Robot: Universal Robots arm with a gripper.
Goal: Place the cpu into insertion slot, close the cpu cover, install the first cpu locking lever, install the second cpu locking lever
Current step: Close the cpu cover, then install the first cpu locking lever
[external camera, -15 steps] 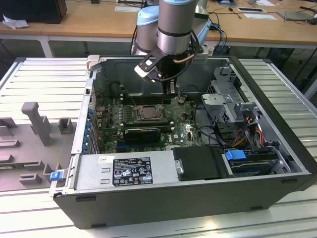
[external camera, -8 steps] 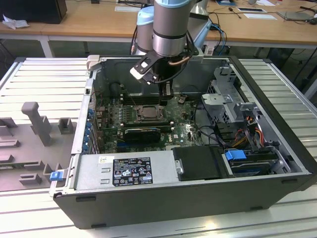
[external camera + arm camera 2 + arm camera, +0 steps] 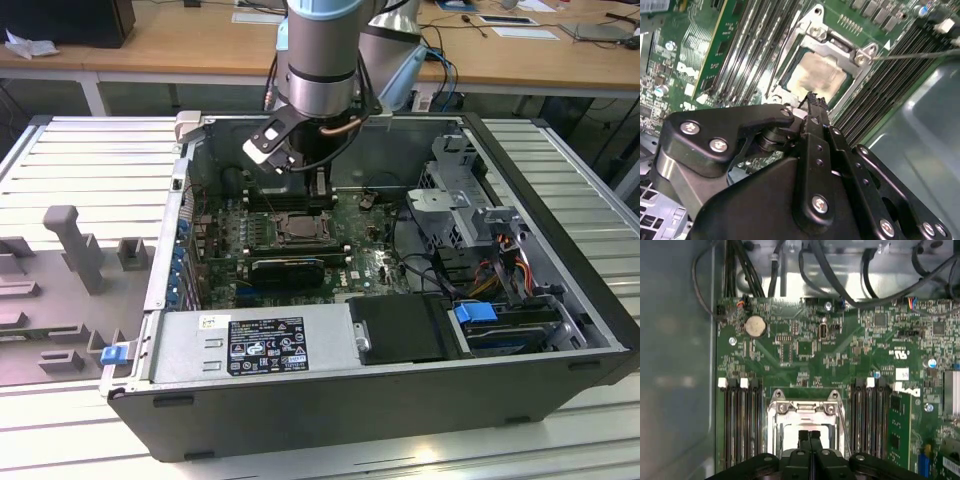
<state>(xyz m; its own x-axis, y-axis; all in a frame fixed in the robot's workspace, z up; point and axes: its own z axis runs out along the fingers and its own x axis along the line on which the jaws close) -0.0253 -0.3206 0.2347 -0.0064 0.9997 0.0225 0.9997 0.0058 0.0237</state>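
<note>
The cpu [image 3: 821, 75] lies flat in the insertion slot [image 3: 298, 228], its pale metal face showing through the opening of the cpu cover [image 3: 837, 47]. The cover looks folded down around the chip. One thin wire lever [image 3: 915, 54] sticks out from a corner of the socket, and another [image 3: 776, 67] runs along its side. My gripper [image 3: 812, 97] hangs just above the socket's edge, fingers pressed together with nothing between them. In the first wrist view the gripper [image 3: 810, 436] sits over the cover [image 3: 790, 410]. In the exterior view the gripper [image 3: 320, 190] is inside the open computer case.
Long black memory slots [image 3: 742, 425] flank the socket on the green motherboard [image 3: 805, 355]. A grey power supply [image 3: 250, 342] fills the case's near side, and a drive cage [image 3: 455, 195] with cables stands at the exterior view's right. Grey fixtures [image 3: 75, 245] stand on the table.
</note>
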